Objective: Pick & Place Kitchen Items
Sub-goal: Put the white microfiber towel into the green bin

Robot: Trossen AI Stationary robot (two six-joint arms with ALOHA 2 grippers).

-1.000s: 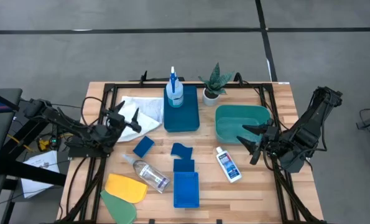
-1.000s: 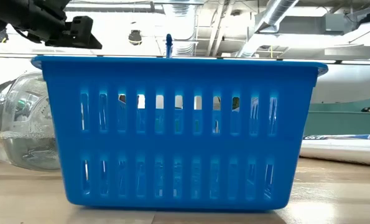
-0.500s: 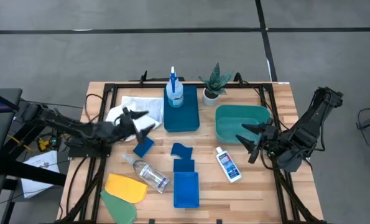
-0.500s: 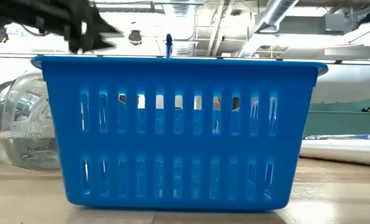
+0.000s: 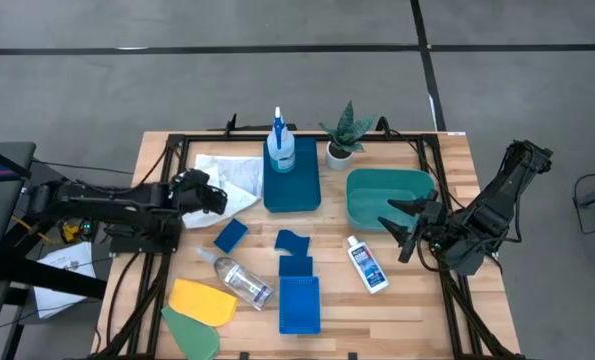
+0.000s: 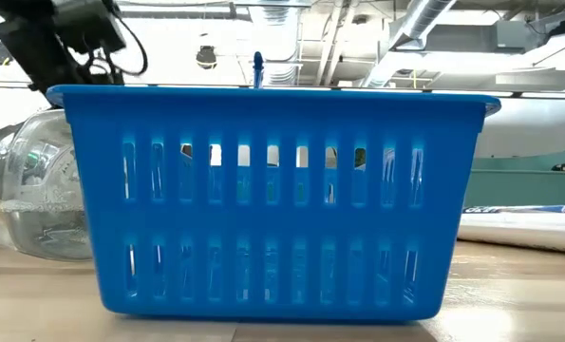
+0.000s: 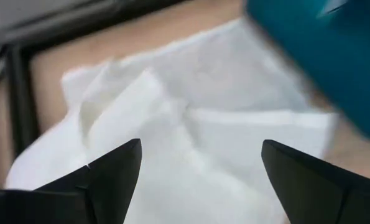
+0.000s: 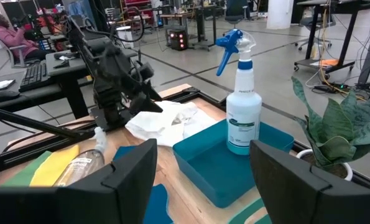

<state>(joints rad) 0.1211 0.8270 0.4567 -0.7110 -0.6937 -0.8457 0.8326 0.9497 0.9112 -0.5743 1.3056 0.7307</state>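
A crumpled white cloth [image 5: 232, 175] lies on the table at the far left, beside a blue tray [image 5: 295, 190]. My left gripper [image 7: 200, 180] hangs open just above this cloth [image 7: 191, 118], tipped down at it, one finger on either side of a raised fold. I see no touch. My right gripper [image 5: 402, 230] waits open by the teal tub [image 5: 389, 195]. A spray bottle [image 5: 279, 150] stands upright in the tray. A white blue-labelled bottle [image 5: 367, 265] and a clear bottle [image 5: 235, 277] lie on their sides.
Blue sponges [image 5: 231, 235] [image 5: 293, 241] lie mid-table, and one [image 5: 295, 265] sits beside a blue slotted basket [image 5: 299, 305] at the near edge. Yellow [image 5: 202, 300] and green [image 5: 192, 335] cloths lie near left. A potted plant [image 5: 342, 135] stands at the far edge.
My left gripper has dropped toward the white cloth, and has tipped from nearly level to pointing down at it, rolling as it went. The cloth lies as before.
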